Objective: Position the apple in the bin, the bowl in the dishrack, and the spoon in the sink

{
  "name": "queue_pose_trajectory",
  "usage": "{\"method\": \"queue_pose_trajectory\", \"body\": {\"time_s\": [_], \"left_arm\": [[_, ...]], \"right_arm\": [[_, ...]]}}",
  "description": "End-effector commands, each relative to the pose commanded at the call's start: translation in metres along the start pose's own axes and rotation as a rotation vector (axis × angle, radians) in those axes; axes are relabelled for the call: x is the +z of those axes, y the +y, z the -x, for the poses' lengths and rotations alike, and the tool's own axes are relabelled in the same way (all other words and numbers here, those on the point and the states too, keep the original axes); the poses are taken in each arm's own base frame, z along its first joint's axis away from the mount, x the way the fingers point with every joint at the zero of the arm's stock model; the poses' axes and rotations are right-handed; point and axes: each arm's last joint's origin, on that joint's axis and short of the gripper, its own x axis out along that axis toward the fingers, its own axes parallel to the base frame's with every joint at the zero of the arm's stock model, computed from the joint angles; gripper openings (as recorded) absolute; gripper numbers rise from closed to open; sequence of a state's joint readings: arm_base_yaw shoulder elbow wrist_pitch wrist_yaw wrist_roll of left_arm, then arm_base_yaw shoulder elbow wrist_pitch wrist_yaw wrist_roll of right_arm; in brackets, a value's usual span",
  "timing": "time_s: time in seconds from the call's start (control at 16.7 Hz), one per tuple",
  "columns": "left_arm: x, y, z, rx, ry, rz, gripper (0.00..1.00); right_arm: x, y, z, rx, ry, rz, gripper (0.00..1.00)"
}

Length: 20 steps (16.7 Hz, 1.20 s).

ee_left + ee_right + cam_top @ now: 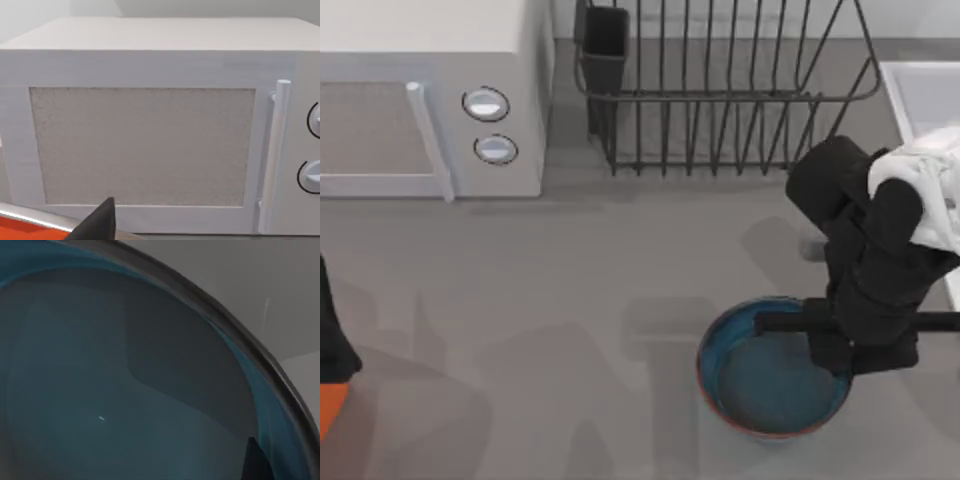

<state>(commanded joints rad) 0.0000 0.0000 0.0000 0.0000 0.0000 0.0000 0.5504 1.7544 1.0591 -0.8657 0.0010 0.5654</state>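
The teal-blue bowl (760, 385) with its reddish-brown rim sits at the front right of the table. My right gripper (852, 345) hangs over the bowl's right rim, arm reaching in from the right. In the right wrist view the bowl's inside (125, 390) is very close and its rim runs diagonally. The dark wire dishrack (720, 95) stands at the back centre, with its cutlery cup (605, 45) at its left corner. The sink (920, 72) shows at the right edge behind the arm. My left arm (332, 335) rests at the far left edge. The apple and spoon are out of view.
A white microwave (430, 95) with two round knobs fills the back left, and its door (145, 145) faces the left wrist camera. An orange shape (328, 412) lies at the front left edge; I cannot tell if it is the bin.
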Motion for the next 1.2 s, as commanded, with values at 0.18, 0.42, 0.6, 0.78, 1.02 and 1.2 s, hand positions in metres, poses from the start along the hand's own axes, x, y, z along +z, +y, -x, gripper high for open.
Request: {"method": "queue_pose_trajectory", "body": {"time_s": [0.18, 0.42, 0.6, 0.78, 1.02, 1.2], "left_arm": [[0.0, 0.0, 0.0, 0.0, 0.0, 0.0, 1.0], [0.0, 0.0, 0.0, 0.0, 0.0, 0.0, 1.0], [0.0, 0.0, 0.0, 0.0, 0.0, 0.0, 1.0], [0.0, 0.0, 0.0, 0.0, 0.0, 0.0, 1.0], [0.0, 0.0, 0.0, 0.0, 0.0, 0.0, 1.0], [0.0, 0.0, 0.0, 0.0, 0.0, 0.0, 1.0]], "right_arm": [[0.0, 0.0, 0.032, -0.016, 0.025, -0.003, 0.0], [-0.003, -0.002, 0.075, -0.008, 0.013, 0.001, 0.0], [-0.004, -0.003, 0.08, -0.005, 0.007, 0.001, 0.0], [-0.004, -0.002, 0.079, -0.006, 0.008, 0.004, 0.0], [0.0, 0.015, 0.091, -0.011, -0.176, 0.097, 0.0], [0.001, 0.041, 0.113, -0.027, -0.448, 0.203, 0.0]]}}
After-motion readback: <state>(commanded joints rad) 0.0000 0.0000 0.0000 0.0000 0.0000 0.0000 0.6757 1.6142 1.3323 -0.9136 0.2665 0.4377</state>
